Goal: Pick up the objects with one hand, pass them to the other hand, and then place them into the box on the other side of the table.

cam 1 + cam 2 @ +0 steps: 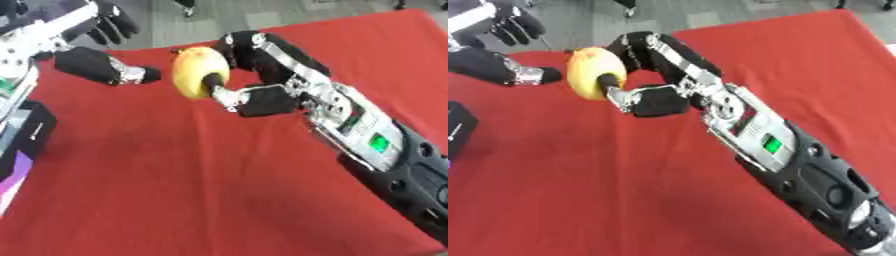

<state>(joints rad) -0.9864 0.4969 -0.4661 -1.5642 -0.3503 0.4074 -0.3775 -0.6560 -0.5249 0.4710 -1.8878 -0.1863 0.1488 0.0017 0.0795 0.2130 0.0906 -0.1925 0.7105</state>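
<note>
Right arm [385, 150] lies nearest the camera, entering from the lower right corner and running diagonally up toward the upper centre; a green light shows on its silver forearm panel. Beneath it, the red cloth [201, 190] covers the table and fills most of both views, with grey floor beyond its far edge. At the left edge stands a dark box [26, 135], only partly in view, with a purple patch at its lower side. From the upper left corner enters the left arm, and the left hand [105, 67] hovers above the cloth with its fingers straight and spread, holding nothing; its thumb tip points toward the fruit and sits just beside it, apart from it. The right hand [262, 75] holds a yellow fruit [194, 70] above the cloth near the far edge, fingers curled over its far side and the thumb pressed against its near side.
</note>
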